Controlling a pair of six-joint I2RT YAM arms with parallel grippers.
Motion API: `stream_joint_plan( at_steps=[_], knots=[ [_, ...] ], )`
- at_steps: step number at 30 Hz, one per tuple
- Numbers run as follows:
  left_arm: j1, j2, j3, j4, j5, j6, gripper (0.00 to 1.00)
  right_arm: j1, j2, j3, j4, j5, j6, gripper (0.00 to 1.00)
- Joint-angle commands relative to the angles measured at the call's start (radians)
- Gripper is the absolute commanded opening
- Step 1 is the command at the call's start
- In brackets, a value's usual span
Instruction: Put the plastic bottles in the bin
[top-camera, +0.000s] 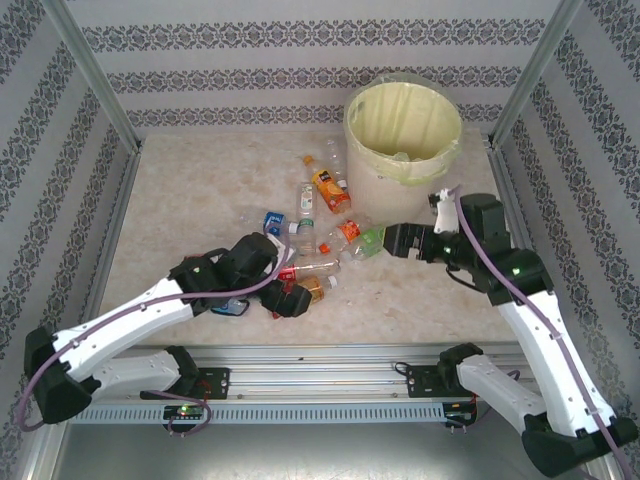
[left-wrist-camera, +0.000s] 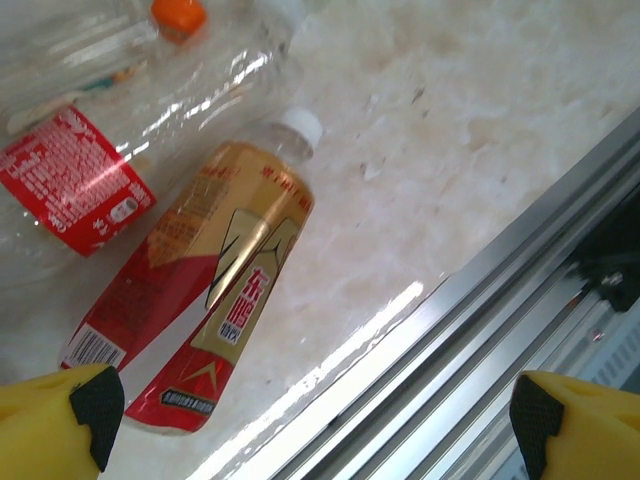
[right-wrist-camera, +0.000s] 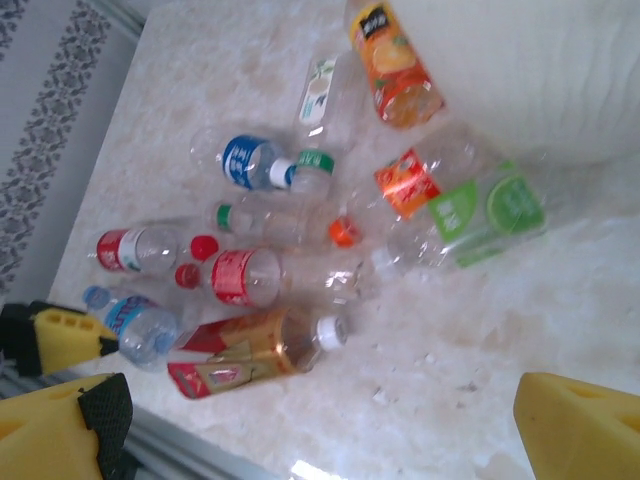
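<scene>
Left gripper (left-wrist-camera: 315, 410) is spread wide beside the gold-labelled bottle (left-wrist-camera: 215, 290); it should be centred across the body before being closed; right gripper (top-camera: 385, 242) is likewise spread, empty

Marbled beige table (top-camera: 180, 200): plastic bottles (top-camera: 320, 225) scattered mid-table, laid on sides, several touching. Cream bin (top-camera: 385, 180) stood upright at back, just right of centre. Gold-red bottle (left-wrist-camera: 220, 290) nearest aluminium rail (top-camera: 330, 362) along near edge.
</scene>
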Motion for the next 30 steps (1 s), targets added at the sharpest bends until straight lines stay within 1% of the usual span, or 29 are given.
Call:
stream_joint_plan(
  at_steps=[1, 7, 11, 14, 21, 26, 30],
  knots=[
    [-0.017, 0.057, 0.06, -0.142, -0.021, 0.097, 1.0, 0.014, -0.052, -0.085, 0.032, -0.068, 0.057, 0.98],
    [-0.017, 0.177, 0.097, -0.192, -0.077, 0.175, 0.99, 0.014, -0.117, -0.165, 0.045, -0.112, 0.085, 0.98],
    [-0.017, 0.273, 0.115, -0.21, -0.104, 0.201, 0.99, 0.014, -0.129, -0.174, 0.041, -0.105, 0.089, 0.98],
    [-0.017, 0.316, 0.125, -0.206, -0.126, 0.218, 1.0, 0.016, -0.131, -0.179, 0.04, -0.099, 0.093, 0.98],
    [-0.023, 0.4, 0.133, -0.196, -0.119, 0.238, 1.0, 0.015, -0.129, -0.176, 0.022, -0.077, 0.096, 0.98],
    [-0.03, 0.447, 0.131, -0.188, -0.138, 0.242, 1.0, 0.014, -0.132, -0.171, 0.018, -0.074, 0.095, 0.98],
    [-0.037, 0.48, 0.14, -0.188, -0.119, 0.235, 1.0, 0.014, -0.131, -0.171, 0.012, -0.073, 0.093, 0.98]
  ],
)
